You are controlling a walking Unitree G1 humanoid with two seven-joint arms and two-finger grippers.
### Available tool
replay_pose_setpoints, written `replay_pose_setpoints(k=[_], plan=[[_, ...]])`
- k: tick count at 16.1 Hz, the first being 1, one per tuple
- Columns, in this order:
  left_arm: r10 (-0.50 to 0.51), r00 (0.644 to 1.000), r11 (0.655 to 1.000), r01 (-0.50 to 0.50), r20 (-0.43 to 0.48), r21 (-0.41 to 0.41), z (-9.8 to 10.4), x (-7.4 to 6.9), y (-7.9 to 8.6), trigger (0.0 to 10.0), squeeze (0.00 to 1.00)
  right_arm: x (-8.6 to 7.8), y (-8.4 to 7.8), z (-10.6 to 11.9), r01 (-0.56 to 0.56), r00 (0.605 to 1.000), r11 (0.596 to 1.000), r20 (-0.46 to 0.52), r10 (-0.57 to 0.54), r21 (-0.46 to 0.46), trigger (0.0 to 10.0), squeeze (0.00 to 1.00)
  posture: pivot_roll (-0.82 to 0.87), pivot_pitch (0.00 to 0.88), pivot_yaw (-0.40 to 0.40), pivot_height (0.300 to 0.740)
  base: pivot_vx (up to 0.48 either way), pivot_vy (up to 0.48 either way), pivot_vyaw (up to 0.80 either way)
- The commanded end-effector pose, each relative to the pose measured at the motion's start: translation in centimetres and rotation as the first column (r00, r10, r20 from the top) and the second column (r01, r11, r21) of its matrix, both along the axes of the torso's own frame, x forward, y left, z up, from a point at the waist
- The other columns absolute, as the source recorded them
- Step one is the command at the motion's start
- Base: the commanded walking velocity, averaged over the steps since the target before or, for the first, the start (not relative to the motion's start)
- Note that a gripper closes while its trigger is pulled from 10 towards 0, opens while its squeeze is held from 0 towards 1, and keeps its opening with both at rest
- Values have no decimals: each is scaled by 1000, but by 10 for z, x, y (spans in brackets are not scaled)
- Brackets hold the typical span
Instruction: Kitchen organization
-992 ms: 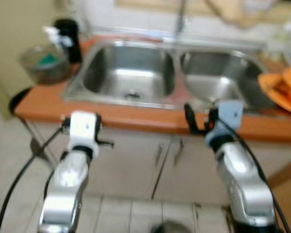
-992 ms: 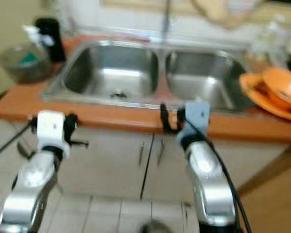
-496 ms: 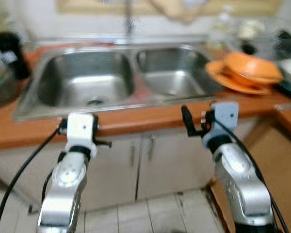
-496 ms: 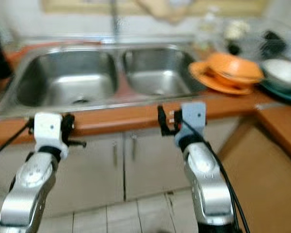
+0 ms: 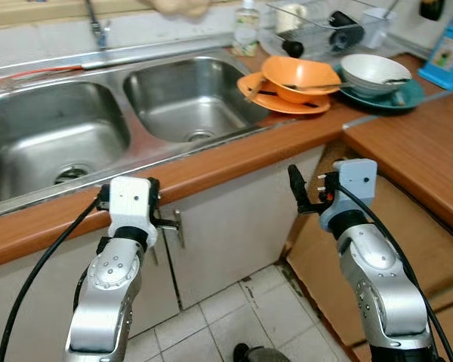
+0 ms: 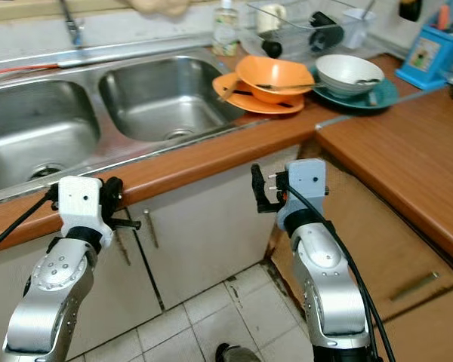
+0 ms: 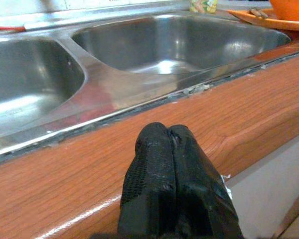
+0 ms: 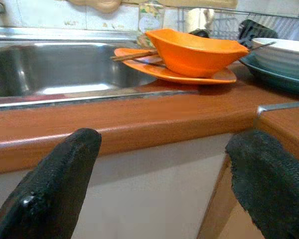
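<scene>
orange bowl [image 8: 194, 51] on orange plate [image 8: 189, 74], on the tabletop [image 8: 114, 119] beside the sink [image 5: 189, 98], beyond right gripper [image 8: 159, 184]; fingers spread, empty | left gripper [image 7: 172, 144] pressed together at tabletop edge | bottle label unreadable

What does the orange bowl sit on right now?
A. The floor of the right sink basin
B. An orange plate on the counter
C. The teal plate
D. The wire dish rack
B: the orange bowl rests on an orange plate lying on the counter beside the sink.
</scene>
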State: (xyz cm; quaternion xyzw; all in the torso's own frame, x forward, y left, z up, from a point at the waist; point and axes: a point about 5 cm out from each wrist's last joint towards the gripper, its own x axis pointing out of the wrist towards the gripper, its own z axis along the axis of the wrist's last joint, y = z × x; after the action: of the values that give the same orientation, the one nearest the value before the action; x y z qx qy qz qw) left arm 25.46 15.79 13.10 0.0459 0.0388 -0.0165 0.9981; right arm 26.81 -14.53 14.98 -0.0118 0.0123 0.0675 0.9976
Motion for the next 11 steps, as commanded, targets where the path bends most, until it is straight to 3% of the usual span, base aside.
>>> replay_pose_setpoints(k=[1, 11], plan=[[19, 1000, 1000, -19, -4, -9, 0, -1, 3, 10000, 0, 1, 4, 6, -23, 1000, 1000, 15, 23, 2, 10000, 1000, -58, 0, 8, 740, 0, 0, 0], [28, 1000, 1000, -28, 9, -1, 2, 1, 5, 10000, 0, 4, 7, 7, -49, 999, 999, 15, 49, -2, 10000, 1000, -54, 0, 2, 740, 0, 0, 0]])
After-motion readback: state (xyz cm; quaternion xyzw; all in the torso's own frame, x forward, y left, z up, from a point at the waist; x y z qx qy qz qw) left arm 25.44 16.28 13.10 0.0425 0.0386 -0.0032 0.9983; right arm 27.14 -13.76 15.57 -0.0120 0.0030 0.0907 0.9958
